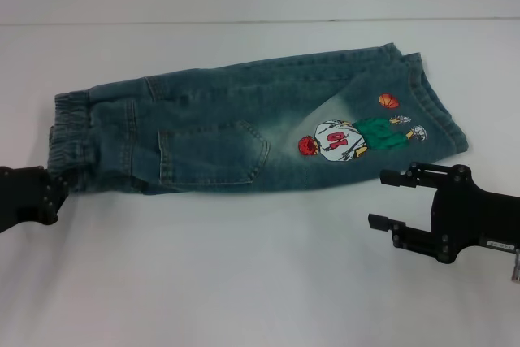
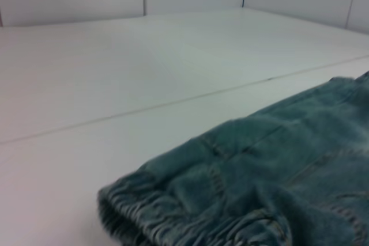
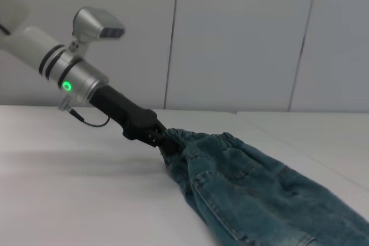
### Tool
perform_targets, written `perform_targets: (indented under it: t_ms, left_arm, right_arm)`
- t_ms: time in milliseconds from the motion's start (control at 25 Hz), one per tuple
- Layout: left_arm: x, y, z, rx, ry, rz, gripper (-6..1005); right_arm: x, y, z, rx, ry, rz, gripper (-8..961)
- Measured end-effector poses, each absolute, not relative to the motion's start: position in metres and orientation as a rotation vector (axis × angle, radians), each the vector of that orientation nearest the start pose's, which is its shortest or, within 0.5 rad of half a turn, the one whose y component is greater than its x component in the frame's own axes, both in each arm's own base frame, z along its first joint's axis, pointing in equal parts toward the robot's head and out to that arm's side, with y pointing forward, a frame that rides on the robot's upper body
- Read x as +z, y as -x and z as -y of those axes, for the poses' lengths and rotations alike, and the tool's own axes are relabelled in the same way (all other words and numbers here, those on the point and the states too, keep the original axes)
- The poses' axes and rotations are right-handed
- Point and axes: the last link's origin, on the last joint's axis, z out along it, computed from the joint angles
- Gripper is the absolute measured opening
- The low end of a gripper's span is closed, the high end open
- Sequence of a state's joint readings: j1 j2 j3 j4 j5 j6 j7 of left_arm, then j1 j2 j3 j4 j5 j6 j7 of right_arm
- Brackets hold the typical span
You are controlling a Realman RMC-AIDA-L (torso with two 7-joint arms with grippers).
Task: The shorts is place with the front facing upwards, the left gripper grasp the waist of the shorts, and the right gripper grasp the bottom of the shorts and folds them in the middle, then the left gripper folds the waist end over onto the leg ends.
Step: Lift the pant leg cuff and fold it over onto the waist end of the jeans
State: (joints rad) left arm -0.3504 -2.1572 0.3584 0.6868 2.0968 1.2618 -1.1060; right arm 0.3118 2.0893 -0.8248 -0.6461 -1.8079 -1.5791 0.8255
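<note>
1. My left gripper (image 1: 58, 187) sits low at the left edge of the head view, reaching in toward the waist of the shorts (image 1: 71, 137). In the right wrist view its black fingers (image 3: 163, 140) are closed on the gathered band, with the grey arm sloping down to it.
2. My right gripper (image 1: 388, 199) hovers just in front of the leg ends (image 1: 443, 111), clear of the cloth, its two fingers apart and pointing left.
3. The shorts (image 1: 244, 132) lie flat on the white table (image 1: 244, 282), already folded lengthwise, with a pocket and the cartoon player patch (image 1: 357, 137) facing up.
4. Their long axis runs left to right across my view, tilted slightly, with the waist at my left and the hems at my right.
5. The left wrist view shows the puckered waistband (image 2: 173, 217) close up.
</note>
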Motion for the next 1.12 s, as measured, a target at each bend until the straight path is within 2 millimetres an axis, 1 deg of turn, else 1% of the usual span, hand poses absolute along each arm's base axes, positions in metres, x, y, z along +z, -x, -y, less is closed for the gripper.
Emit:
perform_targets:
  t_ms: [120, 240, 360, 480, 680, 760, 880, 1000, 1120]
  left_arm:
    - [0.025, 0.358, -0.294, -0.444, 2.258, 0.72, 62]
    - [0.036, 0.346, -0.293, -0.505, 2.295, 0.708, 56]
    - [0.048, 0.336, -0.293, -0.546, 2.317, 0.702, 50]
    - [0.057, 0.324, -0.299, -0.588, 2.324, 0.713, 50]
    - [0.07, 0.303, -0.313, -0.66, 2.325, 0.709, 49]
    - [0.075, 0.293, -0.316, -0.694, 2.336, 0.681, 49]
    - [0.084, 0.273, -0.323, -0.753, 2.368, 0.632, 49]
    - [0.092, 0.255, -0.33, -0.789, 2.393, 0.607, 49]
    - [0.095, 0.238, -0.336, -0.809, 2.421, 0.592, 49]
  right_arm:
    - [-0.009, -0.299, -0.273, 0.68, 2.618, -0.07, 654]
    - [-0.009, -0.298, -0.277, 0.696, 2.586, -0.071, 605]
    - [-0.011, -0.297, -0.286, 0.698, 2.541, -0.091, 557]
    - [-0.016, -0.297, -0.301, 0.679, 2.479, -0.142, 343]
    - [-0.031, -0.296, -0.322, 0.631, 2.391, -0.174, 102]
    - [-0.038, -0.294, -0.329, 0.6, 2.377, -0.176, 60]
    - [-0.053, -0.29, -0.338, 0.553, 2.367, -0.158, -2]
    - [-0.065, -0.285, -0.345, 0.524, 2.346, -0.161, -2]
    - [-0.076, -0.278, -0.351, 0.494, 2.346, -0.149, -2]
